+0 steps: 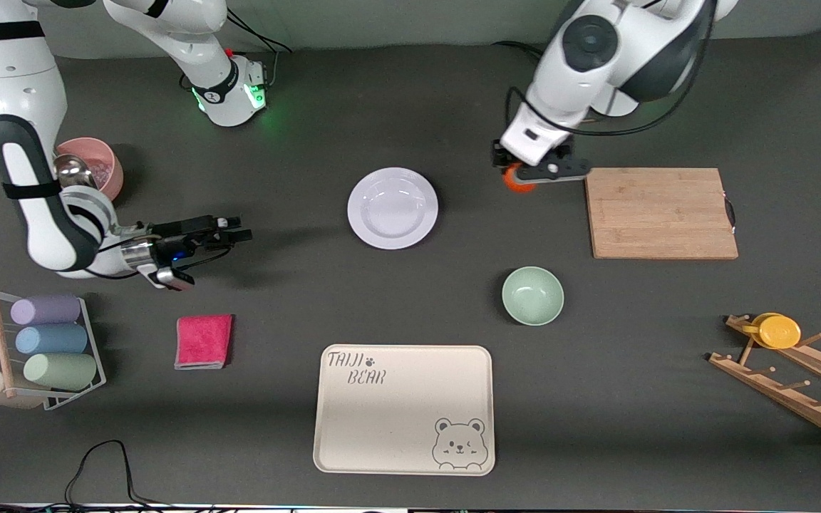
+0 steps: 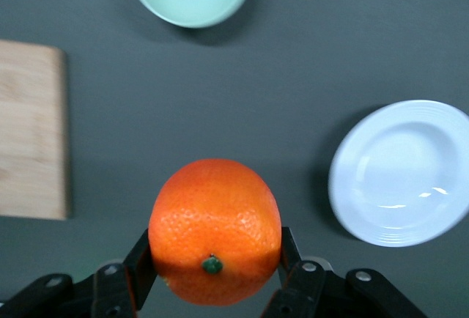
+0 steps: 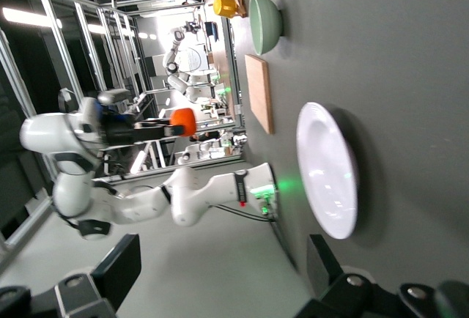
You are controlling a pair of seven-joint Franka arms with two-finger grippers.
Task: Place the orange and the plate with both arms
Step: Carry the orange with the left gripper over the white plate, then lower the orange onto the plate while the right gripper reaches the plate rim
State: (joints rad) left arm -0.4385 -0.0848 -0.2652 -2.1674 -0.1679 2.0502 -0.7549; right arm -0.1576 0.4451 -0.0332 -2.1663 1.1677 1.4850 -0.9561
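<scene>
My left gripper is shut on the orange, a small bright fruit, and holds it over the dark table between the plate and the cutting board. In the left wrist view the orange sits clamped between both black fingers, stem end toward the camera. The white plate lies flat mid-table, with nothing on it. My right gripper hovers well above the table, lying sideways, open, pointing at the plate from the right arm's end. In the right wrist view the plate shows ahead of the wide-apart fingers.
A wooden cutting board lies beside the left gripper. A pale green bowl and a cream bear tray sit nearer the camera. A pink cloth, a pink bowl, a cup rack and a wooden rack line the table's ends.
</scene>
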